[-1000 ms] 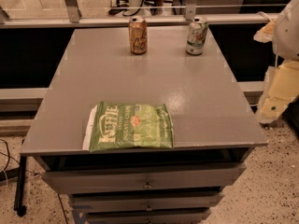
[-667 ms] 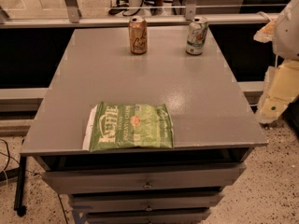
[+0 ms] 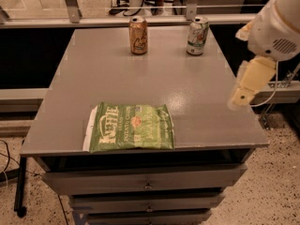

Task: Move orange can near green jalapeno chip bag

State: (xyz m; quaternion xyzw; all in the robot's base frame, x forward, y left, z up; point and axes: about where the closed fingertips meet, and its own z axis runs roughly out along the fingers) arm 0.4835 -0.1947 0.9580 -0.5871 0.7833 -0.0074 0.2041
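Though nothing has shifted, the gripper [image 3: 240,96], fully open, hovers well apart from the untouched orange can [image 3: 138,35].

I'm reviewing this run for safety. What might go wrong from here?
The gripper hangs at the right edge of the table; the white and green can stands beside the orange can on that side, so a reach might knock it over. The green jalapeno chip bag lies at the table's front edge; a nudge during placing might push it off.
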